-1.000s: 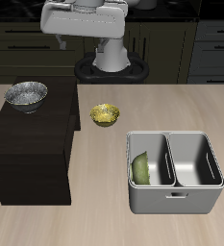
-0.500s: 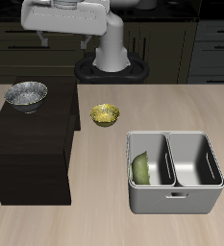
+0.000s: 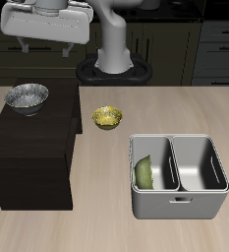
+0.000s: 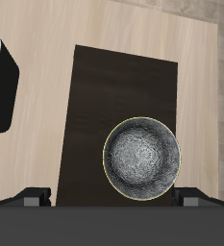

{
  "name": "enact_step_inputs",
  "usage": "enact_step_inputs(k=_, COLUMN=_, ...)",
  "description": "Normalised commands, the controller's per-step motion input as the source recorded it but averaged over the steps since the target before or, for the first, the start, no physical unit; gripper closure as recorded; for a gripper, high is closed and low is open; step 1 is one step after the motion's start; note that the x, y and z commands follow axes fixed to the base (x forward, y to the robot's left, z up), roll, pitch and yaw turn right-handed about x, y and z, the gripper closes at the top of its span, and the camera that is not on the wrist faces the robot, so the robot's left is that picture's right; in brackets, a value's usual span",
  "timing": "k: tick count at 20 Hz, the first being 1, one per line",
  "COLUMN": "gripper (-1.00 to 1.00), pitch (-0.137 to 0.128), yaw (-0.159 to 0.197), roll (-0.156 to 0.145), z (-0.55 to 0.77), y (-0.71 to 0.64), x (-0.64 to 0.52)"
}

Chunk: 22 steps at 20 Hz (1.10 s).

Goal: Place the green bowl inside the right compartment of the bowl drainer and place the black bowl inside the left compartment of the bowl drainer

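The black bowl (image 4: 140, 158) is seen from above, resting on a dark cabinet (image 4: 104, 106). Only the exterior view shows the green bowl (image 3: 145, 172) lying in the drainer (image 3: 180, 202). The pincer (image 3: 44, 46) is held high and empty; it is wide open.

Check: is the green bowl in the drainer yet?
Yes: the green bowl lies tilted in one well of the drainer; the other well is empty.

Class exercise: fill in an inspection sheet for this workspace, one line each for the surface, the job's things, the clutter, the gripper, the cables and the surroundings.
Surface: pale wooden table, with a dark block standing on it.
Job's things: green bowl leans inside one well of the bowl drainer; the other well is empty. Black bowl sits on the dark block.
Clutter: yellow bowl on the table behind the drainer.
Gripper: gripper open, empty, high above the black bowl.
Cables: nothing seen.
Surroundings: dark cabinets behind the table.
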Motion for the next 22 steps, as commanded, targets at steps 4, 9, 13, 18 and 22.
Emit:
enact_step_inputs(k=4, gripper=-1.0, pitch=-0.002, yaw=-0.035, roll=-0.041, z=-0.02, y=-0.34, x=0.17)
enact_step_inputs(k=9, gripper=-1.0, pitch=0.015, yaw=-0.02, roll=0.005, z=-0.19, y=0.04, x=0.07)
enact_step_inputs(k=13, gripper=-1.0, pitch=0.01, yaw=-0.025, roll=0.037, z=-0.25, y=0.29, x=-0.04)
enact_step_inputs(k=18, gripper=-1.0, pitch=0.007, yaw=-0.039, roll=0.029, z=-0.2, y=0.17, x=-0.02)
enact_step_inputs(k=22, gripper=-1.0, pitch=0.014, yaw=-0.028, roll=-0.005, z=-0.23, y=-0.09, x=-0.07)
